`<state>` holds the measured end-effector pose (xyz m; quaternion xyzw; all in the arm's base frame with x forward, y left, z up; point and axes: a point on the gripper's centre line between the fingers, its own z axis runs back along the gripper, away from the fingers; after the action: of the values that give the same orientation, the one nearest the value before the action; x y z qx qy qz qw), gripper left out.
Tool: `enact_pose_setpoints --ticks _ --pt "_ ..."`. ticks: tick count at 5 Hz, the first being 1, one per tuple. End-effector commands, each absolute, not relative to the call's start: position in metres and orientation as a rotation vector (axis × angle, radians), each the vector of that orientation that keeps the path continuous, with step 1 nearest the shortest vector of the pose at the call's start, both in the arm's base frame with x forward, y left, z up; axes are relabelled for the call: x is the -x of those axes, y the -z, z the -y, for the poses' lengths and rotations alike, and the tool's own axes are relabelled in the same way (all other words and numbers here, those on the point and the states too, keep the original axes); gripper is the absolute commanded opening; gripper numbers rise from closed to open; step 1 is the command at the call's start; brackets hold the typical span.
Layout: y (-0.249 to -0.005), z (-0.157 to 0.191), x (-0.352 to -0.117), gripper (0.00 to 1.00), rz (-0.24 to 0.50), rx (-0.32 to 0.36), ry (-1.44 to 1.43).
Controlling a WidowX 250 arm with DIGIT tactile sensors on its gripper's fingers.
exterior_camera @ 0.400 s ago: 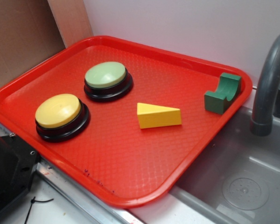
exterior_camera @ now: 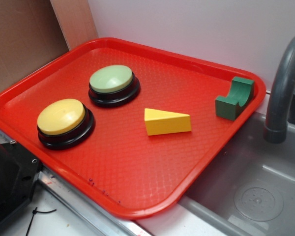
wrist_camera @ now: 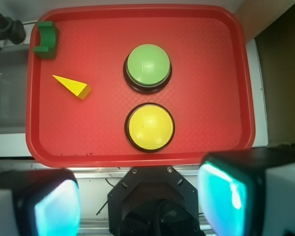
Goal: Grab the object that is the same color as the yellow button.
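Gripper [wrist_camera: 140, 204] hung above the tray's near edge, fingers spread wide, holding nothing.
Red tray [exterior_camera: 137, 196] held 1 yellow wedge [exterior_camera: 166, 122] mid-tray, 2 buttons: yellow button [exterior_camera: 62, 117], green button [exterior_camera: 111, 79], plus 1 dark green block [exterior_camera: 234, 99] in the corner.

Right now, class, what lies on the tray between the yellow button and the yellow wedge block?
Nothing: only bare red tray separates the yellow button from the yellow wedge block, shown in both the exterior and wrist views.
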<state>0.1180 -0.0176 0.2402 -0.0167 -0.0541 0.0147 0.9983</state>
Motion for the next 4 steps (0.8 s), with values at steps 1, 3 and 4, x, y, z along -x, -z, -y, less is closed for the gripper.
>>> enact_pose_setpoints --ticks 1,3,4 --pt "-0.220 0.034 -0.149 1.00 0.136 0.027 0.252" --pt "-0.183 0.072 -0.188 1.00 0.169 0.042 0.553" --pt "-0.159 0.088 -0.205 1.00 0.137 0.053 0.633"
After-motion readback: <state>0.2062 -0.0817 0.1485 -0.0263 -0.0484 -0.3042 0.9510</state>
